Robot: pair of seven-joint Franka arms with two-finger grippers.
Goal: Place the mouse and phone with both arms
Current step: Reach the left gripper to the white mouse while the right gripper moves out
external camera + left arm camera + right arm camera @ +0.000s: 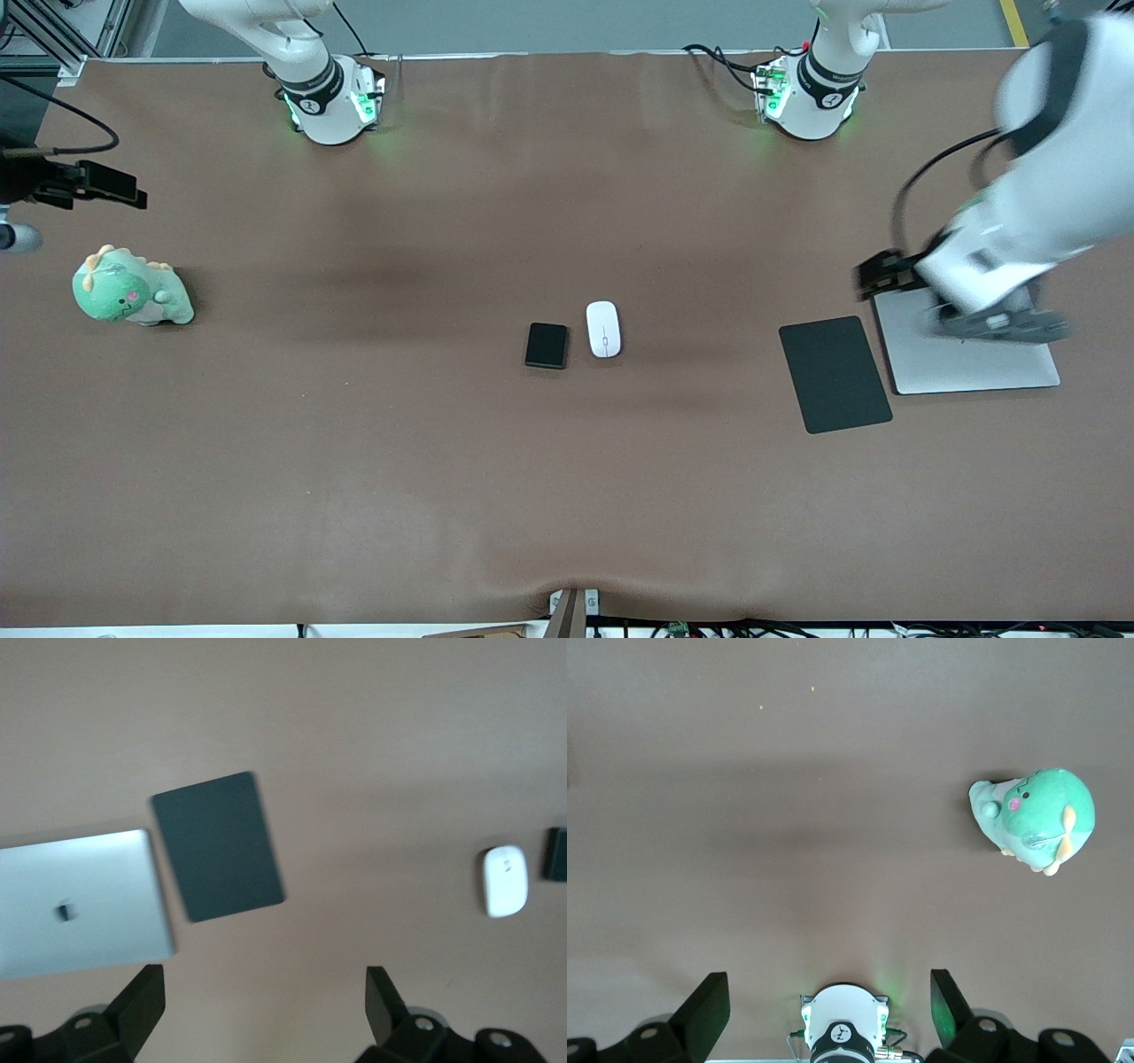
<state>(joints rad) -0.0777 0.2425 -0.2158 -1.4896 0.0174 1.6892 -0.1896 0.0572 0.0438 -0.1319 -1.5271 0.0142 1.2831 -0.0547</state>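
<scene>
A wide table [354, 461] covered in plain brown cloth fills the scene, with the two white arm bases glowing green along its edge farthest from the front camera. The left gripper [266, 1014] hangs in the air over the left arm's end of the table, above a closed silver laptop [974, 363], its black fingers [142, 1001] spread wide and holding nothing. Just beside the laptop, toward the table's middle, lies a flat black rectangular mouse pad [834, 374]. Well apart from it, near the centre of the table, rests the small glossy white oval mouse [603, 329], and right beside that, on the side toward the right arm's end, the small black rounded-corner phone [546, 345]; the two lie close together without touching. The right gripper [830, 1010] is up in the air at the right arm's end of the table, its fingers [707, 1005] likewise released and empty. Near it on the cloth sits a soft green plush dinosaur toy [128, 289] with pink cheeks and cream spikes.
</scene>
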